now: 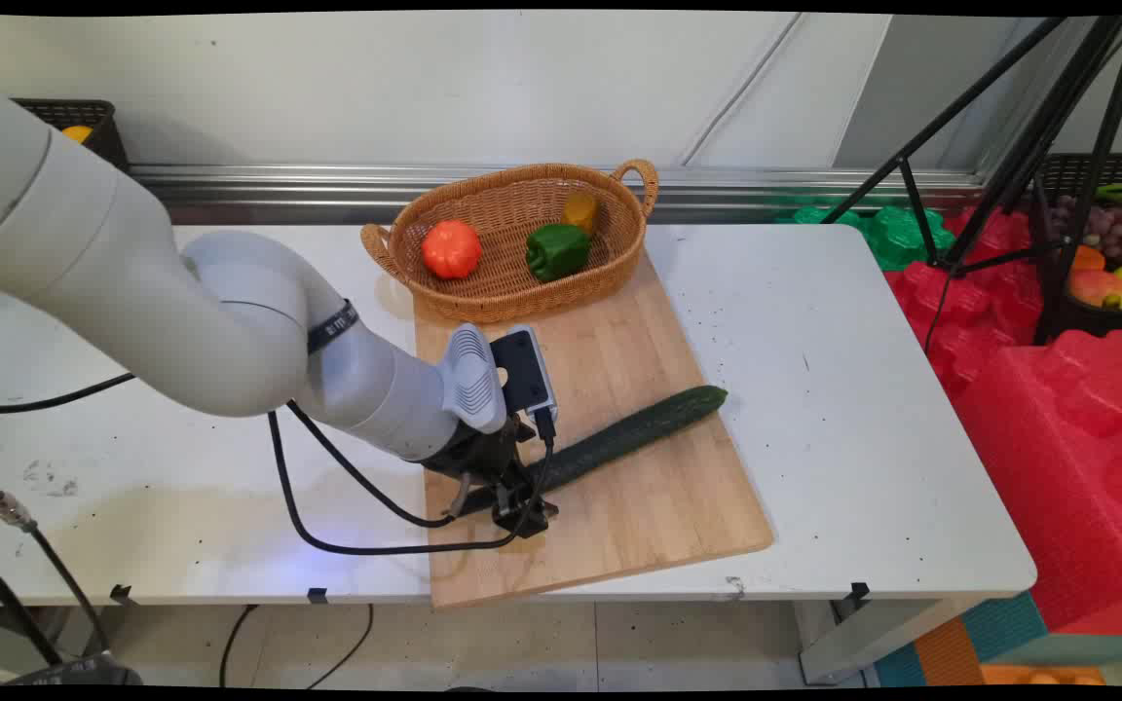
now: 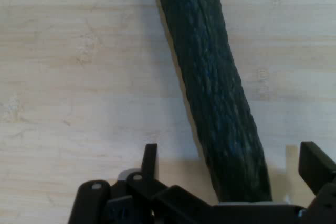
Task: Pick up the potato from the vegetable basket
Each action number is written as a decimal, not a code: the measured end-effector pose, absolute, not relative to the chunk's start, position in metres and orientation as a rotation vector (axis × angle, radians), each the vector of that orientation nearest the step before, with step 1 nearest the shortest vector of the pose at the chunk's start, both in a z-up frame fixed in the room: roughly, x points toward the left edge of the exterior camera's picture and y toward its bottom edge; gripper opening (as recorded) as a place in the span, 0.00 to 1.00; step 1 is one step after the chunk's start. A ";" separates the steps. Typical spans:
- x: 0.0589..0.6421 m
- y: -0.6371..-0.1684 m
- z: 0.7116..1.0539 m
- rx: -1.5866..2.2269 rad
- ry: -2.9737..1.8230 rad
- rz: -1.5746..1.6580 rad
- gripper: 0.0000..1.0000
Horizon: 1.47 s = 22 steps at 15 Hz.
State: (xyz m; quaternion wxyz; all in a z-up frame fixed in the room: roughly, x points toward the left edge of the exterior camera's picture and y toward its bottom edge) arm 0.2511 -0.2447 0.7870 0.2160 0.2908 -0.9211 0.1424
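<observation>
- Main view: the gripper [image 1: 501,497] is down at the near left part of the board [image 1: 639,506], at the near end of the cucumber [image 1: 641,431]; from here the spread of its fingers cannot be made out.
- The cucumber lies aslant across the board, its far end reaching the board's right edge and its near end hidden under the hand.
- A wicker basket [image 1: 395,255] stands on the board's far end and holds an orange pepper [image 1: 452,248], a green pepper [image 1: 557,251] and a small yellow piece [image 1: 579,209] against its back wall.
- The board's near edge juts just past the table's [image 1: 834,389] near edge; bare tabletop lies to the board's right and left, and black cables loop over the left part.
- Hand view: the fingers [image 2: 150,160] stand spread wide, one on each side of the cucumber [image 2: 220,108], with a gap of bare board [image 2: 79,77] showing at both sides, so nothing is grasped.
- The cucumber runs from between the fingers to the picture's top edge, lying flat on the wood.
</observation>
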 end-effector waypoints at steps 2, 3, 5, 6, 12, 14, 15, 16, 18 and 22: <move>0.253 -0.244 0.789 0.798 -2.553 0.397 1.00; 0.254 -0.243 0.790 0.794 -2.554 0.398 1.00; 0.256 -0.241 0.794 0.781 -2.552 0.401 1.00; 0.258 -0.240 0.798 0.772 -2.550 0.404 1.00; 0.272 -0.235 0.830 0.734 -2.510 0.430 1.00; 0.280 -0.235 0.848 0.729 -2.481 0.442 1.00; 0.284 -0.235 0.856 0.729 -2.464 0.448 1.00; 0.289 -0.236 0.866 0.734 -2.446 0.454 1.00; 0.298 -0.238 0.883 0.746 -2.413 0.466 1.00; 0.318 -0.249 0.915 0.792 -2.355 0.513 1.00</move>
